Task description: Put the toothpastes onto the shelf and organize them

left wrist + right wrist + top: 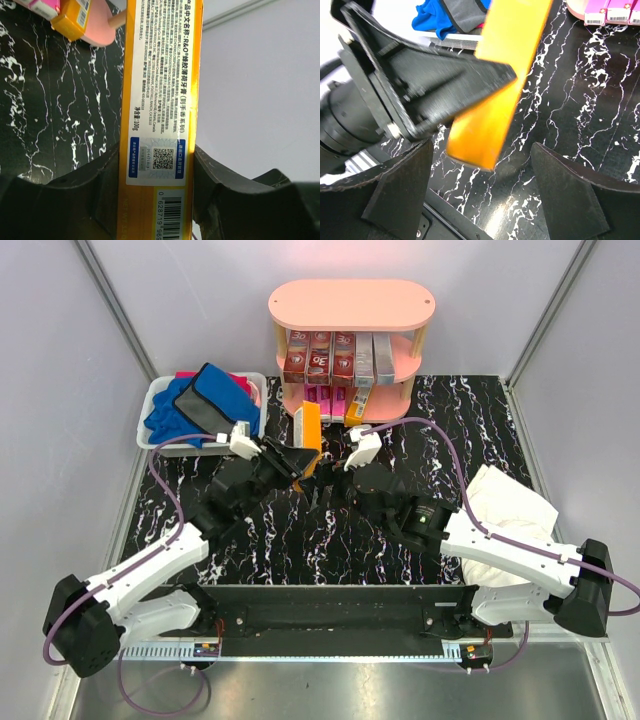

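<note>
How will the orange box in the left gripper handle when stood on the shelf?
Probably stiff: the orange box juts straight from the left gripper, unbent. Likely light, being slim cardboard. Tall and narrow, so apt to tip if stood on end.

Top view: we record bright, even, diffuse light from overhead. The top of the shelf (350, 302) is nearly washed out toward its back edge, and a pink glow spills onto the wall (350, 260) above it. Shadows under the arms on the table (300, 540) are soft and faint. The metal strip (330, 685) at the near edge carries a pale sheen.

Left wrist view: we read the fine print on the orange toothpaste box (160, 100) sharply. The left gripper (156, 147) has dark fingers (75, 200) that show little detail.

Right wrist view: the box's near end is soft, the top-left corner is blown to white, and a glare patch sits low on the table.
</note>
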Robot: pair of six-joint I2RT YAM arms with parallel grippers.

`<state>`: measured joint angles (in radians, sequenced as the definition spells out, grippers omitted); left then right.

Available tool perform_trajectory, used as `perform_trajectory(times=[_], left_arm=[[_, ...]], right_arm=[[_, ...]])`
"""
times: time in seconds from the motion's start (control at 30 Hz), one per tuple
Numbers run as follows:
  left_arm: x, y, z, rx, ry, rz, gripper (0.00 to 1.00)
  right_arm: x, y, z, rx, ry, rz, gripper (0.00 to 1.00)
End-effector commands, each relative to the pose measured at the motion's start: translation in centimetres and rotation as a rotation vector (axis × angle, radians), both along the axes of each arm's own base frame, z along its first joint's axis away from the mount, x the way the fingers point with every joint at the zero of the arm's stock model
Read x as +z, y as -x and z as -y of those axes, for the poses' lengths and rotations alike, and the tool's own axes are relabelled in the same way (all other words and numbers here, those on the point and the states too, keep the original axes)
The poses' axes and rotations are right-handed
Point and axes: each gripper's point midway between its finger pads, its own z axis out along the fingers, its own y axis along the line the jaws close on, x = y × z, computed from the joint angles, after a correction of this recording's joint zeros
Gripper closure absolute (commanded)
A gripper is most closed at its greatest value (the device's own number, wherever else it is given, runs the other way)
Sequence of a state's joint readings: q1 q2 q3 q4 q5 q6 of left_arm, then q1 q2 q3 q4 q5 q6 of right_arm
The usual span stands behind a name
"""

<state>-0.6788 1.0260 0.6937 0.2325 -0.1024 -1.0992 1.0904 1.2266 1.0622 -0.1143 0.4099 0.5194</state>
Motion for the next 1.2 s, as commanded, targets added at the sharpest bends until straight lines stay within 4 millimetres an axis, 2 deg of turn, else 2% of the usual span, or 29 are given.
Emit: perform_trajectory(times=[0.0,0.17,0.33,0.47,0.57,0.6,0.63,0.77,0.8,0.93,0.97,1.0,1.07,1.1,1.17], left_arm=[[4.3,0.6,1.3,-0.041,0.070,0.094,0.64],[4.9,0.9,1.1,-0.029,0.069,0.119,0.63],[6.1,1.5,1.1,-0.044,0.084,0.157,0.63],[6.3,2.3,1.8,-0.088,0.107,0.158,0.63],[6.7,2.6,1.3,-0.071,0.137,0.176,0.63],[6.4,2.6,1.2,-0.066,0.138,0.172,0.63],[6.7,2.7,1.0,-0.061,0.143,0.177,0.62],[6.5,2.8,-0.2,-0.018,0.127,0.182,0.57],[6.4,2.9,-0.4,-0.009,0.115,0.181,0.54],[6.4,3.1,-2.2,0.051,0.078,0.192,0.36],[6.5,3.1,-2.5,0.061,0.065,0.195,0.25],[5.7,3.0,-2.9,0.070,0.016,0.186,0.20],[6.1,3.0,-3.8,0.104,-0.017,0.187,0.04],[5.4,3.0,-4.2,0.113,-0.070,0.178,0.01],[5.8,3.1,-5.1,0.141,-0.101,0.185,0.01]], right_arm=[[2.1,-0.3,-0.5,-0.006,-0.055,0.051,0.13],[1.7,-0.6,-0.3,-0.025,-0.043,0.053,0.24],[1.2,-0.9,-0.3,-0.036,-0.030,0.051,0.25],[0.3,-1.3,-0.9,-0.044,-0.010,0.037,0.28],[-0.2,-1.4,-1.2,-0.042,-0.001,0.031,0.37],[-0.2,-1.4,-1.2,-0.043,-0.002,0.030,0.44],[-0.2,-1.4,-1.1,-0.046,0.000,0.032,0.48],[-0.1,-1.4,-0.6,-0.059,0.000,0.039,0.58],[0.0,-1.5,-0.4,-0.065,-0.001,0.040,0.59],[0.5,-1.4,0.2,-0.072,-0.009,0.054,0.62],[0.5,-1.4,0.3,-0.073,-0.008,0.055,0.64],[0.6,-1.4,0.5,-0.075,-0.012,0.055,0.64],[0.6,-1.5,0.6,-0.060,-0.026,0.040,0.64],[0.5,-1.6,0.6,-0.050,-0.032,0.028,0.65],[0.1,-1.5,0.4,-0.012,-0.055,-0.005,0.65]])
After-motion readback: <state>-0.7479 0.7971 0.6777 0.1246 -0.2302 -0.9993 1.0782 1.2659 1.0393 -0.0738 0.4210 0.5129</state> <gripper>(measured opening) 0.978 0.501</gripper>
